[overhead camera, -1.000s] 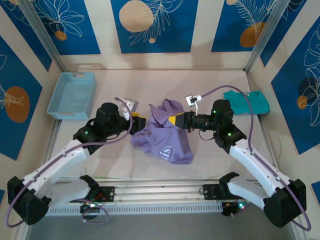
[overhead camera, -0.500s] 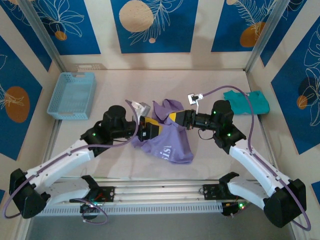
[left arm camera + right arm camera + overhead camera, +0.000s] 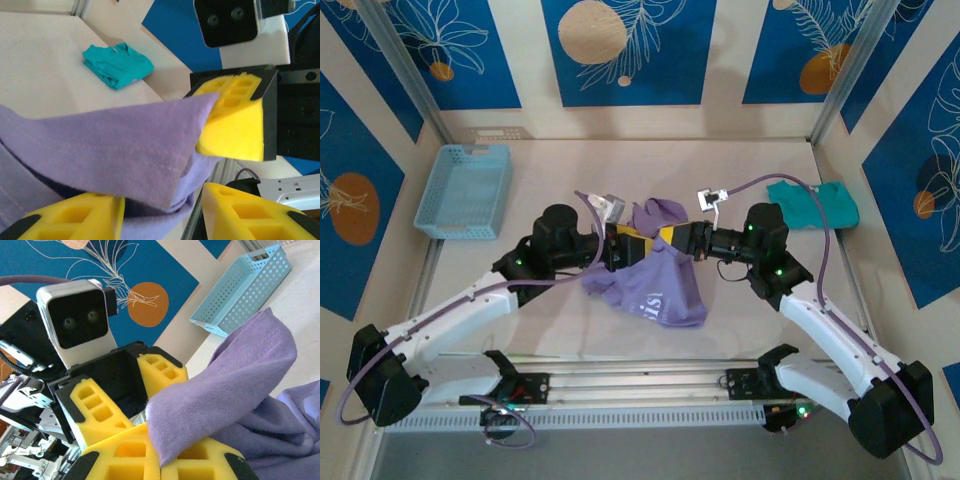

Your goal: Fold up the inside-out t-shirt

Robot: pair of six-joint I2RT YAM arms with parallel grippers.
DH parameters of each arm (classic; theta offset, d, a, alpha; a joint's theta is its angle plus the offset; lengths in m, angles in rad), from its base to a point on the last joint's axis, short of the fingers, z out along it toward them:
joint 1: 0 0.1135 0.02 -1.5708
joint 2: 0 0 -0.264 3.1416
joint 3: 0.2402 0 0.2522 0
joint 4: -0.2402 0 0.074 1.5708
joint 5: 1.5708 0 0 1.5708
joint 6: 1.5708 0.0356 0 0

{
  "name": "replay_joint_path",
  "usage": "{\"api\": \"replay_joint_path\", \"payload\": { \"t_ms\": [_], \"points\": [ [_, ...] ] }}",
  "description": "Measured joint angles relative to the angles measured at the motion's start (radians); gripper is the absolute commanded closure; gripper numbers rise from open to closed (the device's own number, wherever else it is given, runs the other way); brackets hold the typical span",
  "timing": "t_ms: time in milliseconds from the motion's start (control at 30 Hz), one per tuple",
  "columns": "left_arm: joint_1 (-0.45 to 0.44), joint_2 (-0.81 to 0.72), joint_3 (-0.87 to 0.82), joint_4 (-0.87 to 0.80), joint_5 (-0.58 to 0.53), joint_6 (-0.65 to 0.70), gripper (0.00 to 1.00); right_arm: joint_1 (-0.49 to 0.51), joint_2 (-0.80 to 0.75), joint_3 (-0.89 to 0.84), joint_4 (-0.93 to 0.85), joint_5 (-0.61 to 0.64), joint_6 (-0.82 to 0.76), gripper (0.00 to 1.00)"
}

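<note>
Logging both grippers at one fold of the inside-out t-shirt (image 3: 655, 288)

Materials: we note soft lavender knit, matte and slightly fuzzy, with a stitched hem line running along the raised fold. The shirt lies crumpled at mid-table, its upper edge drawn up to the grippers, with pale print showing on the lower part. Both grippers carry yellow foam-like pads (image 3: 235, 125) with square moulded recesses, set in black holders. The basket (image 3: 465, 190) is light blue perforated plastic, rectangular. The teal shirt (image 3: 815, 203) is a small folded bundle.

Fingers: the right gripper (image 3: 670, 238) is pinched tight on the fold; in its wrist view the cloth comes straight out from between the closed pads. The left gripper (image 3: 642, 243) has its jaws part-way apart, straddling the same fold. We cannot tell whether either of its pads touches the cloth.

Change: a second ago the left gripper sat just off the shirt's left edge. It has since come right and now stands tip to tip with the right gripper. The right arm has hardly shifted. The flap behind the grippers looks lower and smaller.

Room: bare table (image 3: 740, 170) surrounds the shirt. The basket sits by the left wall and the teal shirt near the right wall, both well apart from the lavender cloth. The shirt's lower hem lies near the table's near edge.
</note>
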Motion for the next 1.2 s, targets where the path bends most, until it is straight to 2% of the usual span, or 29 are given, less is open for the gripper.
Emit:
{"api": "replay_joint_path", "payload": {
  "t_ms": [200,333,433,567,733,833,1033,1200],
  "points": [
    [0.006,0.027,0.029,0.026,0.002,-0.019,0.75,0.000,-0.005,-0.001,0.000,0.000,0.000,1.00],
    [0.008,0.041,0.031,0.042,0.018,-0.027,0.92,0.000,-0.013,-0.002,-0.005,0.003,-0.001,1.00],
    [0.014,0.041,0.033,0.042,0.037,-0.034,1.00,0.002,-0.027,-0.002,-0.053,0.031,-0.036,0.88],
    [0.031,0.032,0.057,0.004,0.072,-0.040,1.00,0.006,-0.071,0.002,-0.181,0.110,-0.154,0.82],
    [0.039,0.008,0.122,-0.095,0.124,-0.052,1.00,0.010,-0.092,0.040,-0.329,0.202,-0.294,0.95],
    [0.039,0.000,0.148,-0.120,0.152,-0.076,1.00,0.024,-0.075,0.084,-0.413,0.266,-0.346,0.96],
    [0.039,0.000,0.168,-0.194,0.112,-0.125,1.00,0.129,-0.065,0.142,-0.508,0.415,-0.436,0.82],
    [0.035,0.000,0.175,-0.231,0.042,-0.150,1.00,0.243,-0.150,0.101,-0.486,0.434,-0.492,0.69]
  ]
}}
